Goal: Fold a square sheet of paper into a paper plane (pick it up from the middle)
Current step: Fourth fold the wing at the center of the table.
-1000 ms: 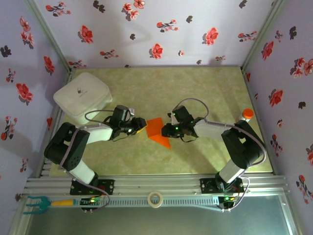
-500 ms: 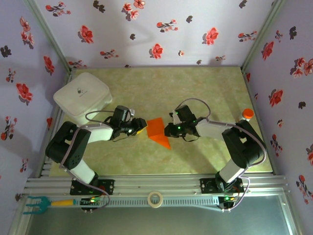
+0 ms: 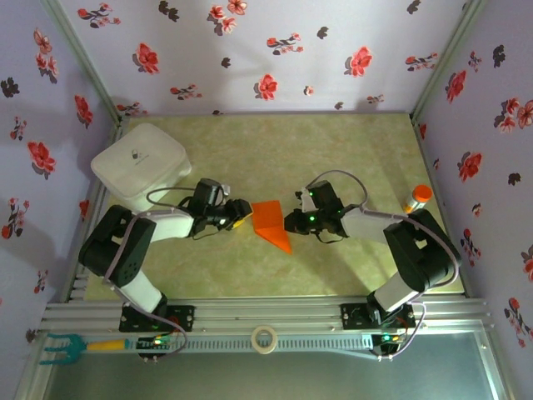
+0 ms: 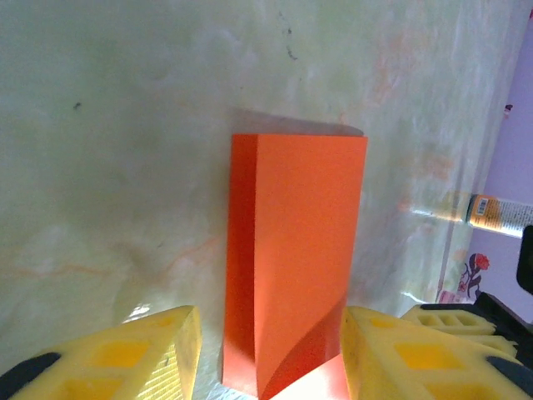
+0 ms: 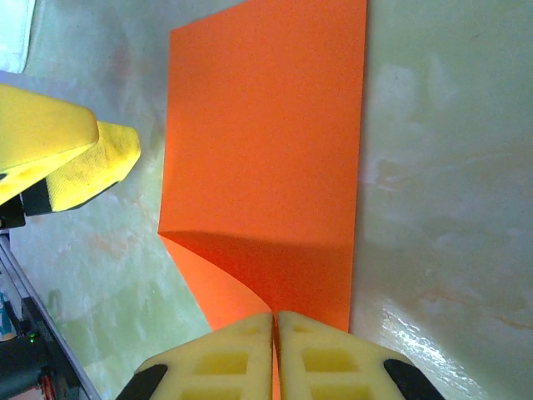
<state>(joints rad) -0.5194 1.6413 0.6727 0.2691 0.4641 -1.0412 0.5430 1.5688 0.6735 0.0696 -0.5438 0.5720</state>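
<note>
Creased square sheet of paper [image 3: 271,223] on counter [image 3: 250,150]; right fingers [image 5: 321,354] clenched on its right edge, anchoring it; left fingers [image 4: 141,354] released, straddling it.

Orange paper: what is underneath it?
The square sheet of paper lies over the green table; a lower orange layer peeks out near the right gripper. The surface directly beneath is covered.

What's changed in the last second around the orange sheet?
The right end effector closed and now pinches the edge of the sheet of paper. The left end effector opened slightly, straddling the sheet's other end. The sheet, bottle and white box stayed put.
</note>
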